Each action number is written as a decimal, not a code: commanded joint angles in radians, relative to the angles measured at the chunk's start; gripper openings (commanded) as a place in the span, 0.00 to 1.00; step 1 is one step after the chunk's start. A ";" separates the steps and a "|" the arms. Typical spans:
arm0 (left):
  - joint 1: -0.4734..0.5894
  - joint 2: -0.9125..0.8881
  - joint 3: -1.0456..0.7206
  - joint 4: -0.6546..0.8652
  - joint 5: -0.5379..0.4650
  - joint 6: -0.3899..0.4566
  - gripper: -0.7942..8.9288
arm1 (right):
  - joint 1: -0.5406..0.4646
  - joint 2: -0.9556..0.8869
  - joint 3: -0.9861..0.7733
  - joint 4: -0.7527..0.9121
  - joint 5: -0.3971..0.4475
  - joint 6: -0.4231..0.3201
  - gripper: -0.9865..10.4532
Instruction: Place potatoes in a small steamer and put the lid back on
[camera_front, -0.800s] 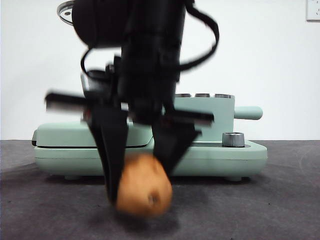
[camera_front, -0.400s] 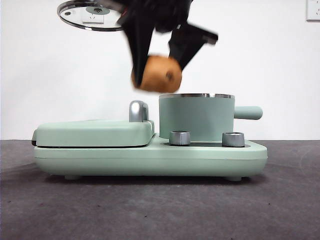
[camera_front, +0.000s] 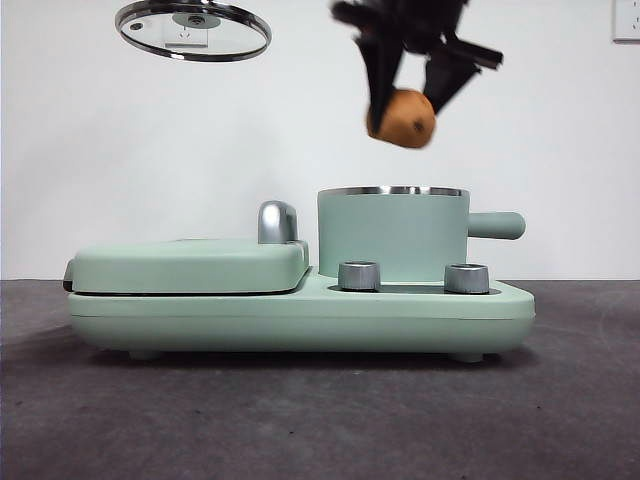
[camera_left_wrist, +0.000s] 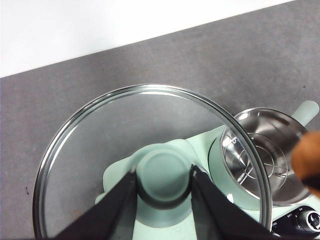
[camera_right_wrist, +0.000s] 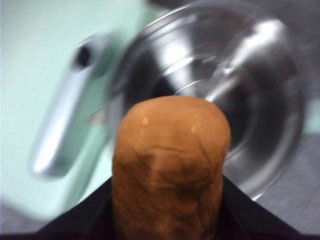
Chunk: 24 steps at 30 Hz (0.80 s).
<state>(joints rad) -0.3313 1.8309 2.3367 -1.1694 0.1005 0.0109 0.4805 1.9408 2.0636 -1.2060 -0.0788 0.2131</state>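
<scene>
My right gripper (camera_front: 410, 95) is shut on the orange-brown potato (camera_front: 401, 118) and holds it in the air above the open small steamer (camera_front: 392, 232). In the right wrist view the potato (camera_right_wrist: 170, 165) fills the jaws, with the steamer's steel inside (camera_right_wrist: 235, 95) below it. My left gripper (camera_left_wrist: 164, 182) is shut on the mint-green knob (camera_left_wrist: 164, 172) of the glass lid (camera_left_wrist: 90, 150), held high at the top left of the front view (camera_front: 193, 28). The left wrist view also shows the steamer (camera_left_wrist: 267, 150) and an edge of the potato (camera_left_wrist: 307, 160).
The steamer stands on a mint-green cooker base (camera_front: 300, 315) with two steel dials (camera_front: 360, 276). A flat griddle cover (camera_front: 190, 265) with a chrome handle (camera_front: 277, 222) lies left of the steamer. The steamer's side handle (camera_front: 497, 225) points right. The table (camera_front: 320, 420) is dark grey.
My right gripper has lifted the potato from the table, up and to the right, to above the steamer. The lid stays held high at the left.
</scene>
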 joint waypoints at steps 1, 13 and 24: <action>-0.003 0.000 0.039 0.032 -0.001 -0.003 0.11 | -0.013 0.082 0.074 -0.002 -0.031 -0.043 0.15; -0.003 0.001 0.039 0.031 -0.001 -0.003 0.11 | -0.033 0.237 0.125 0.000 -0.034 -0.076 0.15; -0.003 0.000 0.039 0.012 -0.001 -0.004 0.11 | -0.033 0.259 0.124 -0.022 -0.034 -0.076 0.15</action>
<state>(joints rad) -0.3313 1.8309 2.3367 -1.1812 0.1005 0.0109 0.4423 2.1727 2.1578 -1.2289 -0.1112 0.1524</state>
